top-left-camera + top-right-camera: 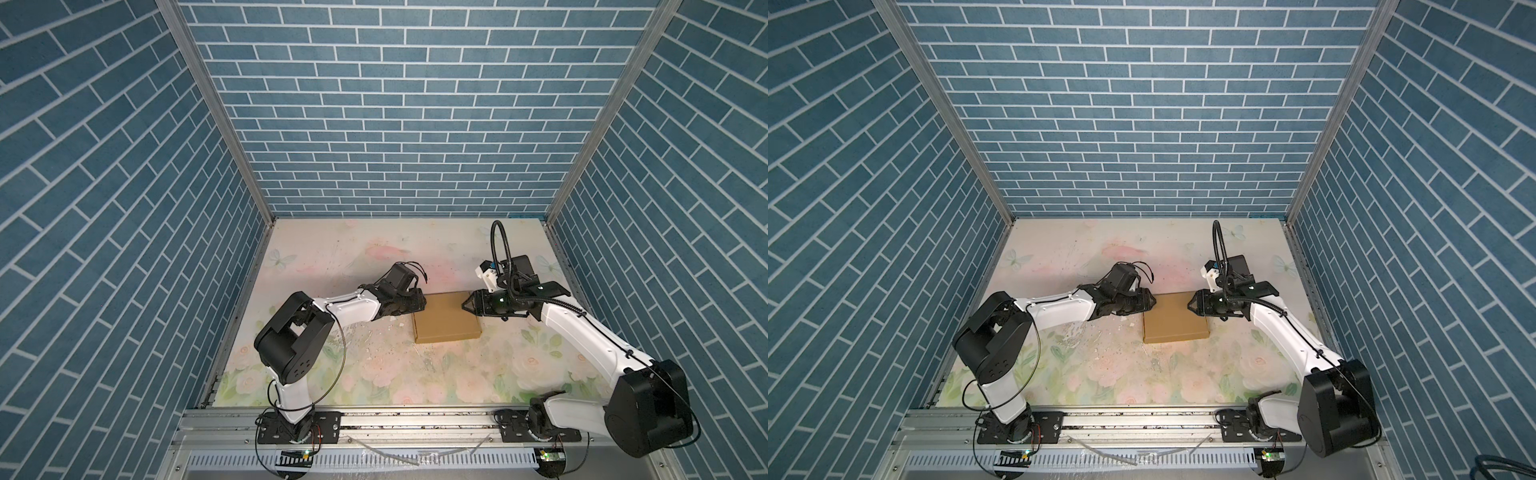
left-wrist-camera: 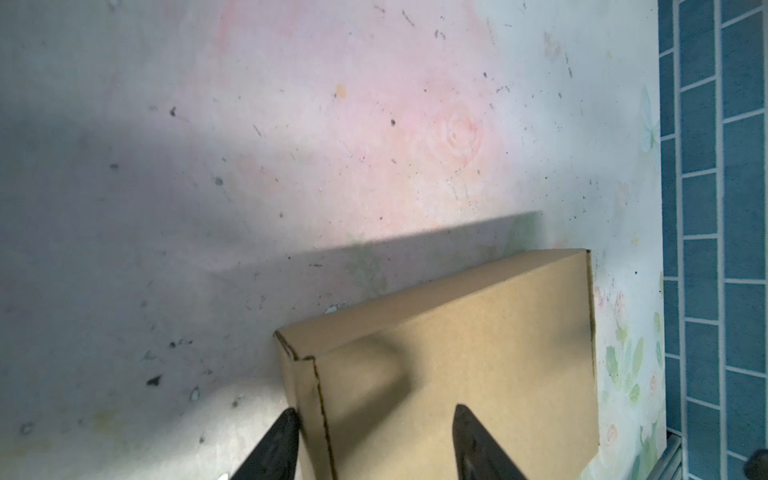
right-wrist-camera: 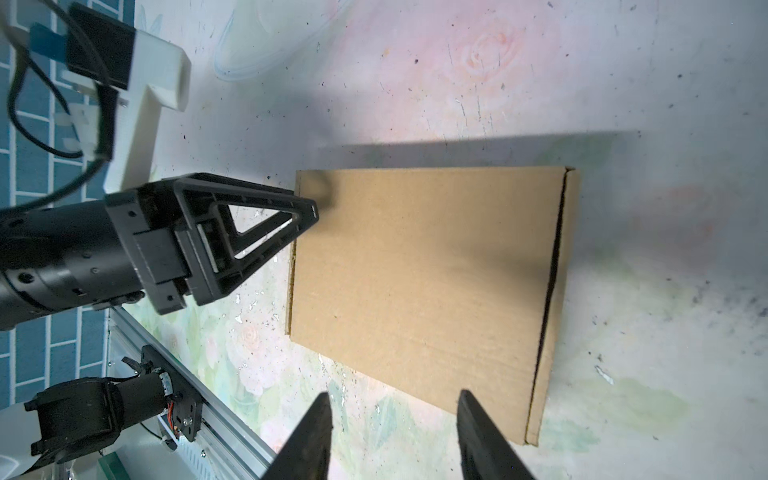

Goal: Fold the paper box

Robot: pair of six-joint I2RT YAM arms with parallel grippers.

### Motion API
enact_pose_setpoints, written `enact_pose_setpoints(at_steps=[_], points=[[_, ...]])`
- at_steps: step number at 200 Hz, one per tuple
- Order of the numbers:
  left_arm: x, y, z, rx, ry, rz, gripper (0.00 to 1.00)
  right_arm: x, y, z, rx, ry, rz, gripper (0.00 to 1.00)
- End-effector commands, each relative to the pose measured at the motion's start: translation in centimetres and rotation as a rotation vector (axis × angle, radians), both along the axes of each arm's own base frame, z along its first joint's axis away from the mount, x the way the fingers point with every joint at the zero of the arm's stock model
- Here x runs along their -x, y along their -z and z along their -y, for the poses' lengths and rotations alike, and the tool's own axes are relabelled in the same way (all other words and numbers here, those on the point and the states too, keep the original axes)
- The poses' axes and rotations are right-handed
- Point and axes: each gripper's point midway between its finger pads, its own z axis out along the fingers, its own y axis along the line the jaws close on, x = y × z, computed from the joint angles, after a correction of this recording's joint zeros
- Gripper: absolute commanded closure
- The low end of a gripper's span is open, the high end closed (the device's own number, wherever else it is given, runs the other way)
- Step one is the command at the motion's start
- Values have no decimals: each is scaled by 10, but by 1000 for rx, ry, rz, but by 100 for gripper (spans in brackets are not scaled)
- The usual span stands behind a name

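We are seeing corrugated paper box (image 1: pixel 446 318) lying closed, flat, mid floral tabletop (image 1: pixel 374 374). Left gripper (image 2: pixel 374 411) jaws apart, straddling box's edge. Right gripper (image 3: pixel 395 399) jaws apart, empty. We are judging it light, stiff, crushable, best gripped by side walls.

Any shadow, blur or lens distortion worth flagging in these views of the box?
Both top views: wide-angle lens splays the brick walls; box sharp, evenly lit. Left wrist view: soft shadow across the box top, near fingertips blurred. Right wrist view: crisp box shadow on the table, left gripper in focus.
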Motion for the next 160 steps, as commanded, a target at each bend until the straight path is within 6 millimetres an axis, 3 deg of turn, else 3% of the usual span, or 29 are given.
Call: enact_pose_setpoints(at_steps=[1,34,72,99,128,133,160], points=[[-7,-13,-15,-44,-19,47,37,-3,1,8,13,55,32,50],[-13,-28,-48,-89,-66,96,31,-16,-7,18,27,137,132,39],[-24,-58,-106,-183,-145,196,18,-32,-24,37,76,238,268,15],[-26,-76,-146,-206,-197,242,14,-43,-32,52,115,312,348,4],[-22,-87,-183,-275,-238,270,7,-49,-27,68,160,396,383,1],[-21,-88,-189,-291,-244,275,1,-49,-27,69,160,405,390,1],[-15,-88,-219,-336,-284,283,0,-51,-21,90,220,513,413,1]])
